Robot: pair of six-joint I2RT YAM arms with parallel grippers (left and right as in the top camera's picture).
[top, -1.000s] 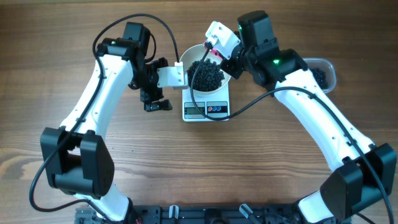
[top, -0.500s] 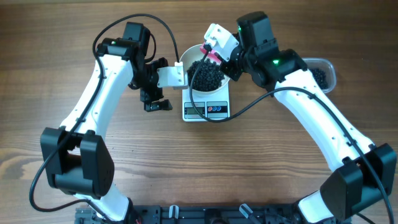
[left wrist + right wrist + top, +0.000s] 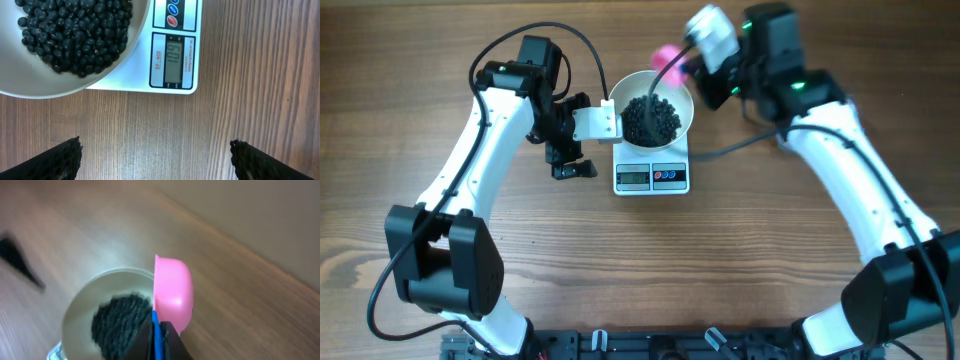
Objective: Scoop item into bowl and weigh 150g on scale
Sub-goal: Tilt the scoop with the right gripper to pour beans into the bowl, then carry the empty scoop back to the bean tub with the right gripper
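Right gripper (image 3: 158,340), clamped on the pink scoop (image 3: 173,290), has lifted off the bowl (image 3: 687,108); left gripper (image 3: 157,157) stays open.

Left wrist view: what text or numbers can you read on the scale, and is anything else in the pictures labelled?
"SF-400" on the scale, beside its LCD display.
"109", as best it reads, on that display.
The fine print on the display's other side: too small to read.
Marks on the blue button and the red button: too small.
No text on the bowl or the pink scoop.
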